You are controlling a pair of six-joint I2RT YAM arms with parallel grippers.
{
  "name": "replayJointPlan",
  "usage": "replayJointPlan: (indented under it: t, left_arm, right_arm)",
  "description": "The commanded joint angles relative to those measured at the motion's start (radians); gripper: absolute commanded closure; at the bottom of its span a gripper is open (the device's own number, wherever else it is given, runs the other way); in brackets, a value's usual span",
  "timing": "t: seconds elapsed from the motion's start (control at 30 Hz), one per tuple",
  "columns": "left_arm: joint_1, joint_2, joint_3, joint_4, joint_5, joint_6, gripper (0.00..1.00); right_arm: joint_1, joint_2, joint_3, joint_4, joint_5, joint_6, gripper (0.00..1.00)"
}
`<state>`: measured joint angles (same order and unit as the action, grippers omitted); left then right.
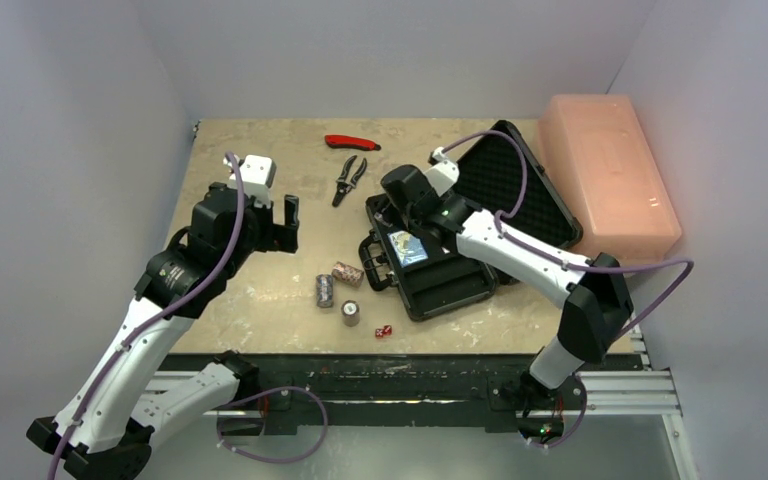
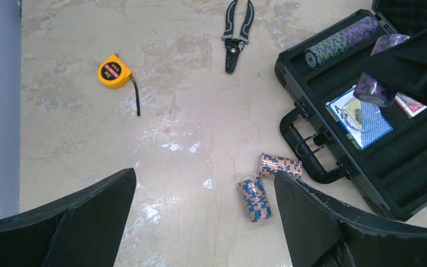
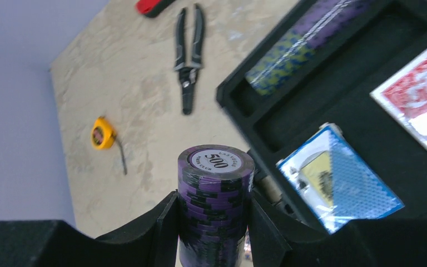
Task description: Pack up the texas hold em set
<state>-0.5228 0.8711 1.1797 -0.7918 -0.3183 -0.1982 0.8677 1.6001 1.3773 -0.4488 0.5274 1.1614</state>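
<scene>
right hand (image 3: 214, 222) grips purple chip stack (image 3: 216, 189) between fingers (image 3: 164, 228).

At the far right of your tabletop (image 1: 260, 295) you have a large pink box (image 1: 610, 175). Black-handled pliers (image 1: 349, 179) lie near the far middle with a red-handled tool (image 1: 350, 142) just beyond them. A yellow tape measure (image 2: 114, 72) sits well to their left, with a short black strap.

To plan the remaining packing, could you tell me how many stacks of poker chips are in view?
6. Three stacks are on the table beside the case; two sit in the case's far slot; one is in the right gripper. The arm may hide others.
</scene>
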Motion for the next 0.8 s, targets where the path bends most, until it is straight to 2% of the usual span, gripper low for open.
replayJointPlan:
  t: [0.0,0.33,0.5,0.77]
  left_arm:
    - [0.008,0.006,-0.011,0.040,-0.023,0.017,0.05]
    - [0.008,0.022,-0.014,0.042,-0.036,0.025,0.06]
    - [0.007,0.025,-0.013,0.042,-0.032,0.026,0.07]
    - [0.007,0.029,-0.012,0.041,-0.031,0.032,0.07]
  right_arm:
    - [-0.095,0.012,0.077,-0.086,-0.039,0.150,1.00]
    - [-0.227,0.166,0.252,-0.303,-0.058,0.260,1.00]
    - [-0.287,0.207,0.272,-0.319,-0.103,0.297,1.00]
    - [-0.330,0.230,0.269,-0.303,-0.083,0.324,1.00]
